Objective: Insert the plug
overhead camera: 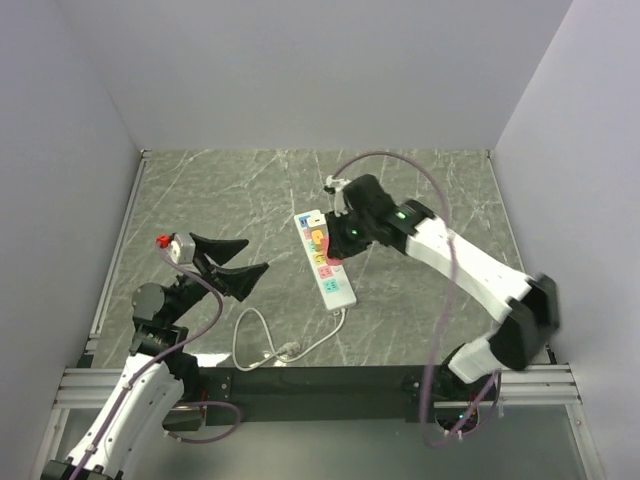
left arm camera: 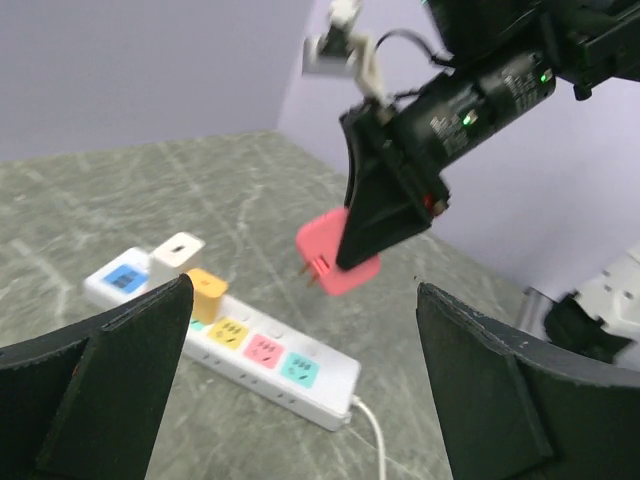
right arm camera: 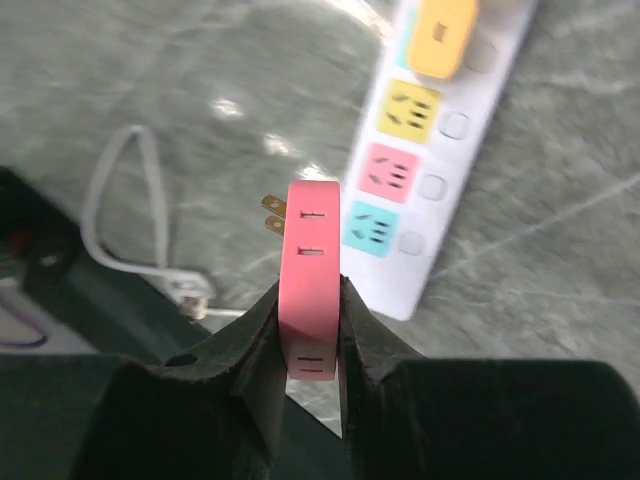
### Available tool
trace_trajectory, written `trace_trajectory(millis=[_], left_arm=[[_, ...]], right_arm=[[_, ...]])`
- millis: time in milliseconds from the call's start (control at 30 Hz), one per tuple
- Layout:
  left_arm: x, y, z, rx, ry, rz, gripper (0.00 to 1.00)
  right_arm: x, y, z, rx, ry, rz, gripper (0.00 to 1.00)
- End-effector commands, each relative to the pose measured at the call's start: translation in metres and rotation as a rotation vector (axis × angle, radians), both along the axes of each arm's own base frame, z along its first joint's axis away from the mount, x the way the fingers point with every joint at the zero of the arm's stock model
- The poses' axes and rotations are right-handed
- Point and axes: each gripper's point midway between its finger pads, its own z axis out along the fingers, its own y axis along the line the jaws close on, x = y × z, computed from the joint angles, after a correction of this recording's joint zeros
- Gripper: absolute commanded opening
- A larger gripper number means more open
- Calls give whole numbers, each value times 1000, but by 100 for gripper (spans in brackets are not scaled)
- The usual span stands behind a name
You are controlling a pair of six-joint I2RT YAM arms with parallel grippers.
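Midway between the worktop's [overhead camera: 420,200] left and right edges, above the power strip [overhead camera: 338,290], the right tool [right arm camera: 310,300] clamped the pink plug [right arm camera: 312,250], judged light, rigid and smooth-shelled, best gripped mid-body with prongs clear; the left tool [overhead camera: 257,255] stood wide open.

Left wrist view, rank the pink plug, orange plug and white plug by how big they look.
1. pink plug: largest, though it is held aloft and perhaps nearer the camera.
2. orange plug and white plug: these look alike, so they are unranked.
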Motion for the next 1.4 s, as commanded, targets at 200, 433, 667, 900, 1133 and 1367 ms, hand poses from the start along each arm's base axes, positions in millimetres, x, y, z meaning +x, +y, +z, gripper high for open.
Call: trace_trajectory(millis=[200, 433, 667, 900, 1133, 1367], left_arm=[[-39, -34, 35, -34, -93, -334, 93], [-45, -65, 53, -7, -105, -349, 90], [-32, -93, 24, 54, 7, -361, 85], [-25, -105, 15, 81, 43, -369, 84], [-31, -111, 15, 97, 26, -423, 65], [-58, -115, 14, 109, -25, -568, 38]], right_arm=[[-65, 37, 100, 583, -330, 255, 0], [-99, 38, 104, 711, -389, 404, 0], [-111, 34, 107, 744, -396, 442, 0], [-116, 31, 113, 760, -414, 455, 0], [-116, 31, 111, 755, -412, 463, 0], [-124, 30, 112, 765, -422, 507, 0]])
